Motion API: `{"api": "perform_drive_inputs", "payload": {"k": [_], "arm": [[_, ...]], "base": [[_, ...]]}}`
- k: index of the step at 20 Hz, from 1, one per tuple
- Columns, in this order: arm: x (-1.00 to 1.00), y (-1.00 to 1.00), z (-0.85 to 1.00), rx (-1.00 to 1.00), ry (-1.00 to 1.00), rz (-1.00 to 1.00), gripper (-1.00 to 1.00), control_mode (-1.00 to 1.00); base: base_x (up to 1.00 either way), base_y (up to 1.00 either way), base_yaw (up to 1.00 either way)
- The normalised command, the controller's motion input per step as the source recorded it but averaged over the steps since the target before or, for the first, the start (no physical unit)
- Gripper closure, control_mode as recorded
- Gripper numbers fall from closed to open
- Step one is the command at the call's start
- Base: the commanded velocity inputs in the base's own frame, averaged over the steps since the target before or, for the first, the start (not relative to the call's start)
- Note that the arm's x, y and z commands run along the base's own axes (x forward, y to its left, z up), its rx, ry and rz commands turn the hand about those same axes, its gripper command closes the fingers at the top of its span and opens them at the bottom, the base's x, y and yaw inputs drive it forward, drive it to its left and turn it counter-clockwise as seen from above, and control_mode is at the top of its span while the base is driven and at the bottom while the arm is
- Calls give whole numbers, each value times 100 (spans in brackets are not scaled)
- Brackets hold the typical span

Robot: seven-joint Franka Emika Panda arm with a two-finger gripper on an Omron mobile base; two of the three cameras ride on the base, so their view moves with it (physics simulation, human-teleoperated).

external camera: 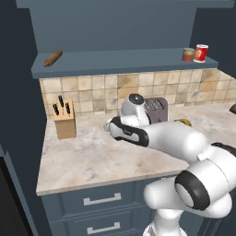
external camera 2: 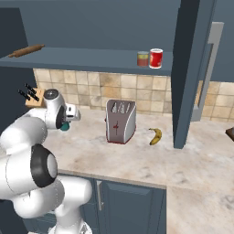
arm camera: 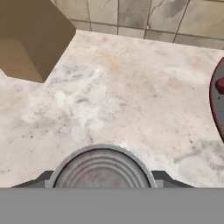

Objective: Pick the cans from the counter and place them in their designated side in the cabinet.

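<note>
Item, nearest: teal-labelled can (arm camera: pixel 101 168), grey ribbed top, pinched between my fingers (arm camera: pixel 43 179) above the counter (arm camera: pixel 131 109). Rigid, light, smooth-sided; I judge it slippery, so the sidewall middle is the place to hold. Beyond: knife block (arm camera: pixel 30 39). Farthest: cabinet (external camera: pixel 120 62) shelf, shorter can (external camera: pixel 188 55) beside red can (external camera: pixel 201 53).

Counter (external camera: pixel 92 156) looked like matt marbled stone, the knife block (external camera: pixel 65 120) plain wood, the toaster (external camera 2: pixel 121 121) shiny metal, the can (arm camera: pixel 101 168) top dull ridged metal.
</note>
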Motion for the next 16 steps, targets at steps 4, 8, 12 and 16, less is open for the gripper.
{"api": "perform_drive_inputs", "payload": {"k": [4, 8, 12, 16], "arm": [[-29, -8, 41, 2, -7, 0, 100, -100], [-28, -5, 40, 1, -4, 0, 100, -100], [-35, -12, 36, 1, -5, 0, 100, -100], [-41, -13, 38, 0, -6, 0, 100, -100]], "base": [[0, 0, 0], [0, 0, 0], [0, 0, 0], [0, 0, 0]]}}
